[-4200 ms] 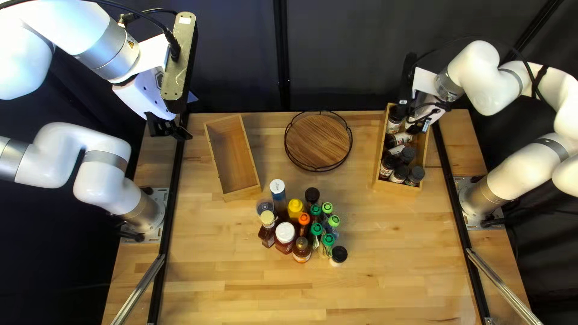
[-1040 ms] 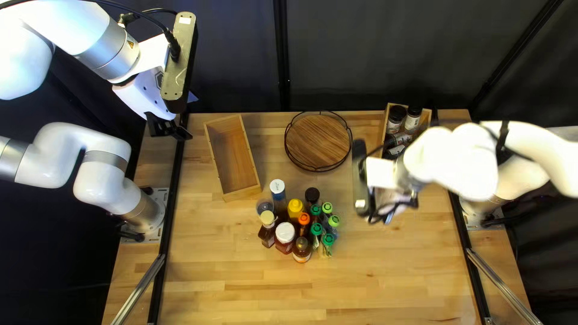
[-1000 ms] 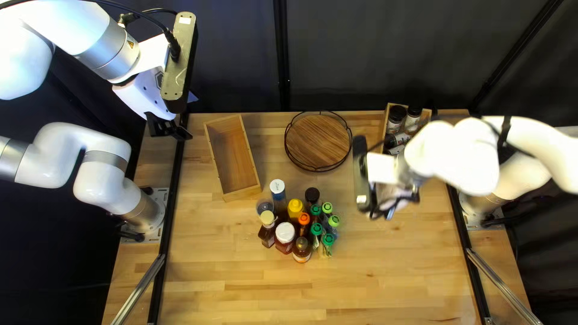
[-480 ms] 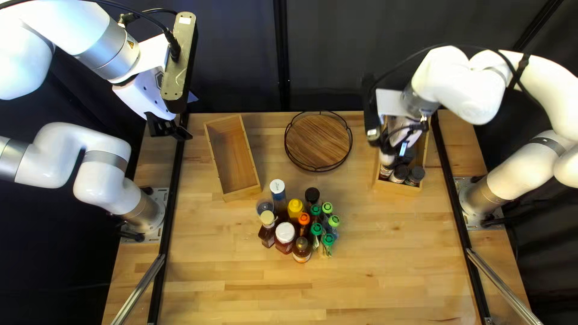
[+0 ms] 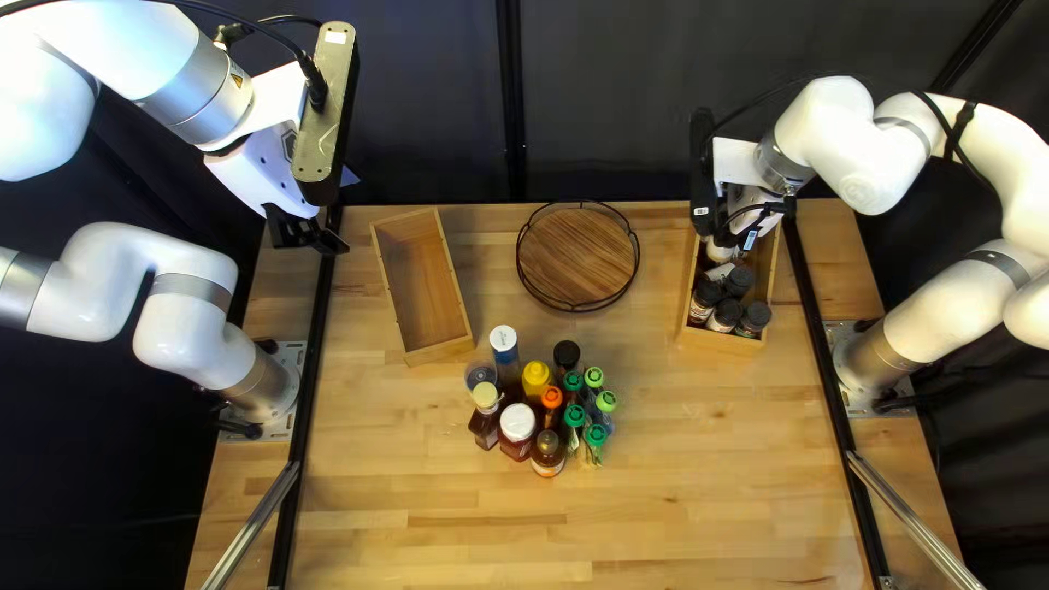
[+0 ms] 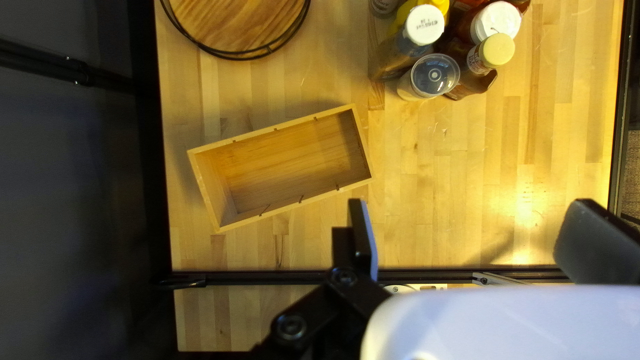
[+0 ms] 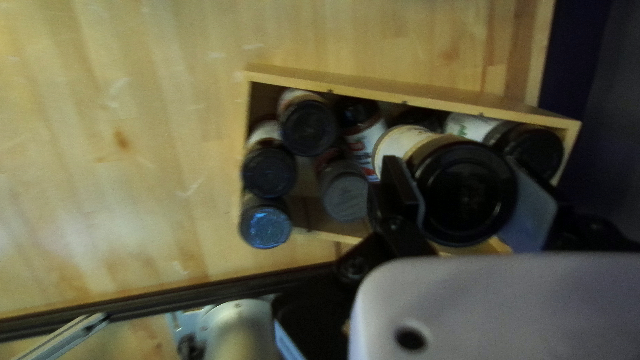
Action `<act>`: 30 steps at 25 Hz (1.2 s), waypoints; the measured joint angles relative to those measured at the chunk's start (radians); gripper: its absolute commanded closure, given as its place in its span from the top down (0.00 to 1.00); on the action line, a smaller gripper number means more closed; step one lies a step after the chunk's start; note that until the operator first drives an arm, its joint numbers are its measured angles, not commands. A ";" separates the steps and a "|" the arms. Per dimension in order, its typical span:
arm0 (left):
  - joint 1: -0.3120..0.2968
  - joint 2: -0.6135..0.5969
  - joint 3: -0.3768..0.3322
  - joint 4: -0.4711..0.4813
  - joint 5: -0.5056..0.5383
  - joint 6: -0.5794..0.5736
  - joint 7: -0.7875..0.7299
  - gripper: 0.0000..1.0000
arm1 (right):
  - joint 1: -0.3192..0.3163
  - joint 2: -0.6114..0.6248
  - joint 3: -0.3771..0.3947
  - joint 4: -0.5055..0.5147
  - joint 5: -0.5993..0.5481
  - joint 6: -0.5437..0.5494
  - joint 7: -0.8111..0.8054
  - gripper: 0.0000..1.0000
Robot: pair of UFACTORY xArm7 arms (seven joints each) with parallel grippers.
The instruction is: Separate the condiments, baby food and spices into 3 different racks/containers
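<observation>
In the top left view my right gripper [image 5: 734,232] is over the far part of the right wooden box [image 5: 721,341], its fingertips hidden. Seen from the right wrist, the gripper [image 7: 467,193] is shut on a black-lidded jar [image 7: 470,190] above that box [image 7: 373,85], where several dark-lidded spice jars [image 7: 309,128] lie or lean. My left gripper [image 5: 311,235] hangs at the far left; the left wrist view shows this gripper [image 6: 470,237] open, holding nothing. Sauce bottles, a honey-coloured jar [image 5: 517,432] and green-capped bottles [image 5: 596,435] stand clustered mid-table. The left wooden box [image 5: 421,279] is bare inside.
A round wooden tray [image 5: 576,257] with a black wire rim sits at the far edge between the boxes. Black rails [image 5: 315,361] run along both table sides. The dark curtain [image 5: 623,98] hangs behind the far edge.
A black-lidded jar has left the cluster's right side. My right arm swung from near the cluster back over the right box, lately shifting slightly rightward. The left arm stayed still.
</observation>
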 measured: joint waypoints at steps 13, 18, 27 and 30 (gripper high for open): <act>0.000 0.000 0.000 0.000 0.000 0.000 0.000 1.00 | -0.069 -0.154 0.034 -0.099 -0.025 -0.242 -0.004 0.00; 0.000 0.000 0.000 0.000 0.000 0.000 0.000 1.00 | -0.074 -0.165 0.030 -0.117 -0.019 -0.260 -0.007 1.00; 0.000 0.000 0.000 0.000 0.000 0.000 0.000 1.00 | -0.045 -0.104 0.011 -0.129 0.003 -0.218 -0.017 1.00; 0.000 0.000 0.000 0.000 0.000 0.000 0.000 1.00 | -0.027 -0.069 -0.002 -0.132 0.014 -0.191 -0.024 1.00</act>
